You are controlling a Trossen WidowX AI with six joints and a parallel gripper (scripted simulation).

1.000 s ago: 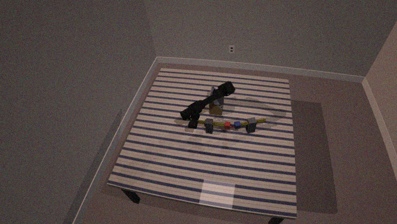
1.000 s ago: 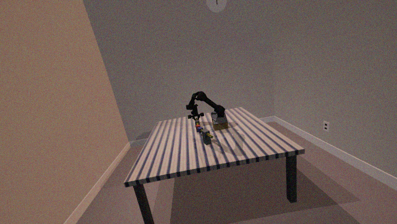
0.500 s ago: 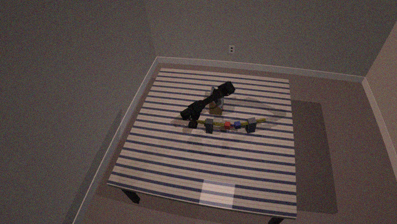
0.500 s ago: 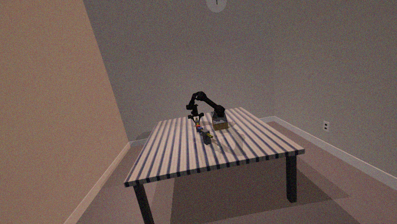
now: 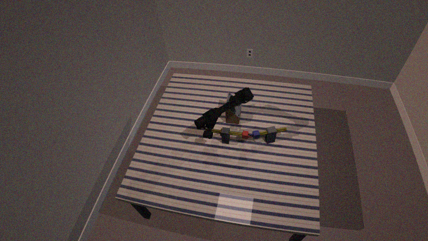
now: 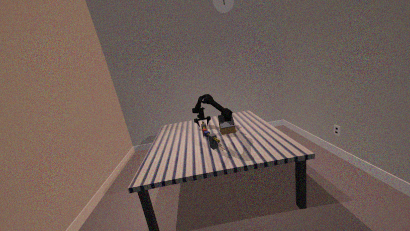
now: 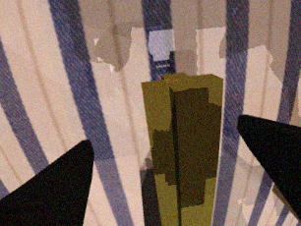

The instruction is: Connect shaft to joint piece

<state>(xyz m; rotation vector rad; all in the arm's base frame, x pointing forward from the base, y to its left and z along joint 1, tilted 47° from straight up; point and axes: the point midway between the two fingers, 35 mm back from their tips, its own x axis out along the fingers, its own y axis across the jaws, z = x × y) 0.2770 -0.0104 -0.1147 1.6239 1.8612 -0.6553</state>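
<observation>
At the middle of the joint line, a red square piece (image 5: 245, 134) (image 6: 204, 129) and, just beside, a blue square piece (image 5: 255, 134) (image 6: 206, 133), both between two dark grey blocks. Impossible to tell how exactly the opening of the joint points. On the red side, the yellow second shaft (image 5: 235, 133) (image 6: 203, 122) (image 7: 197, 147), through the near-gripper block (image 5: 225, 136) (image 6: 203, 127) and up to the red piece; too small to tell whether already inside the opening. On the blue side, the yellow fixed shaft (image 5: 281, 129) (image 6: 215, 139), through the other block (image 5: 270, 137) (image 6: 213, 143) and out beyond, at a slight angle to the second shaft.

Around the outer end of the second shaft, the gripper (image 5: 207, 133) (image 6: 202, 124) (image 7: 167, 134), with fingers spread wide, one on each side, and nothing pinched. In the wrist view, visible space between the shaft and both fingertips.

Farther out, the black arm (image 5: 223, 107) (image 6: 216, 104), bent high and down to the gripper, above a brown box-like base (image 5: 232, 117) (image 6: 227, 130). Under everything, a table (image 5: 224, 173) (image 6: 172, 160) (image 7: 118, 98) with white and blue stripes. On the wall beyond, a small power outlet (image 5: 249, 53) (image 6: 336, 129).
</observation>
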